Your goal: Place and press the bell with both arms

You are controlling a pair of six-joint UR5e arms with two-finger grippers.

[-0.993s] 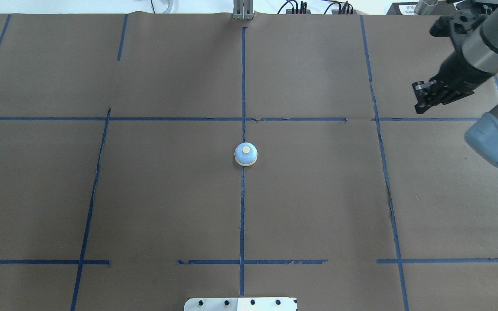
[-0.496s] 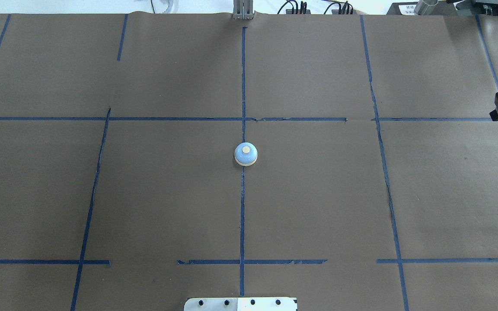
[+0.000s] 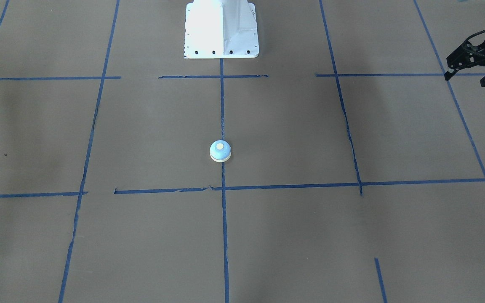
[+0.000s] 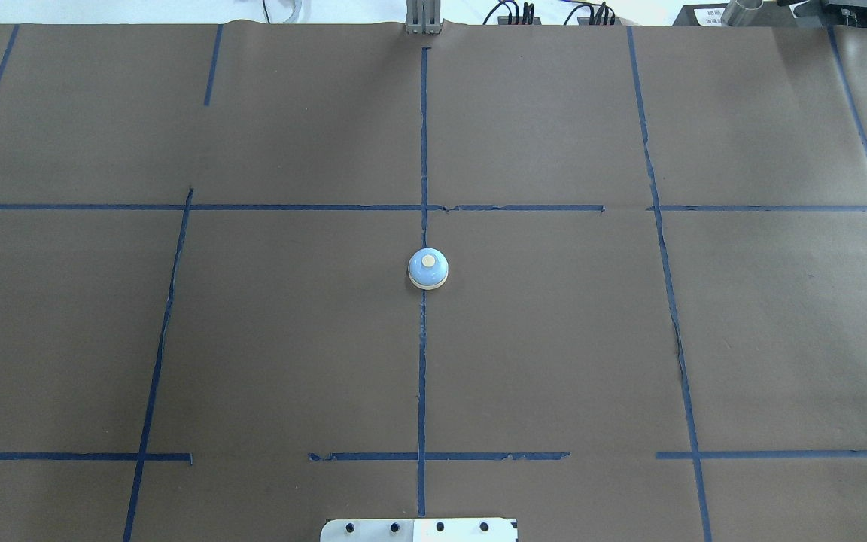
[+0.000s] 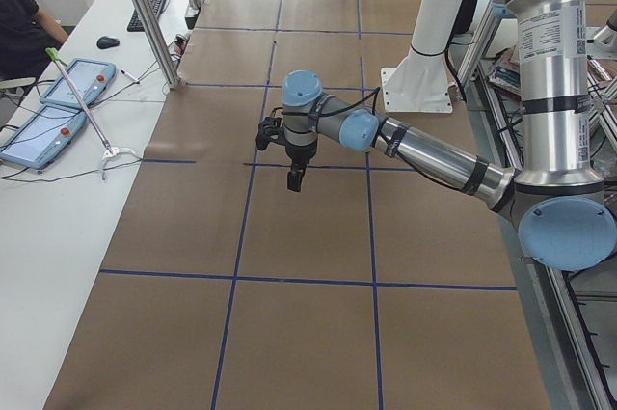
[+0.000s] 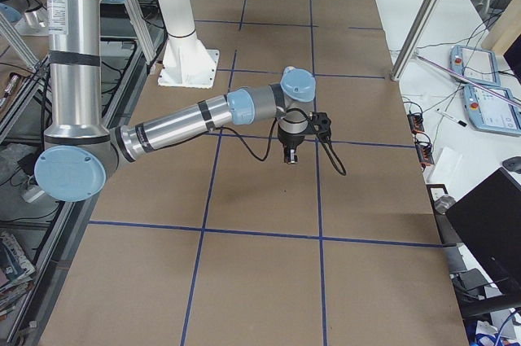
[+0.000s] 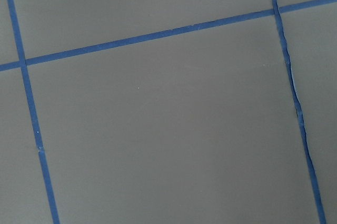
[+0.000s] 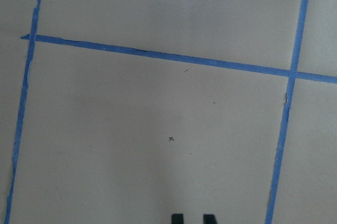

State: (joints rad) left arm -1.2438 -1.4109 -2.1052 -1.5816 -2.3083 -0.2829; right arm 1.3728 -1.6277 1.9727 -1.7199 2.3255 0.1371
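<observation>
The small light-blue bell [image 4: 427, 269] with a cream base and button stands upright on the centre tape line, also in the front view [image 3: 220, 151]. Nothing touches it. Both arms are out of the overhead view. My left gripper [image 3: 466, 80] hangs far out at the table's left end with its two claws apart and empty; it shows side-on in the left view [image 5: 294, 180]. My right gripper [image 6: 289, 157] hangs far out at the table's right end. Its fingertips [image 8: 177, 218] stand close together over bare paper and hold nothing.
Brown paper with a blue tape grid covers the table [image 4: 554, 339]. The white mounting pedestal [image 3: 221, 29] stands at the robot's edge. A side bench with tablets [image 5: 58, 101] and a seated person lies beyond the far edge.
My right arm has drawn back to the right and left the overhead view. The bell has not moved.
</observation>
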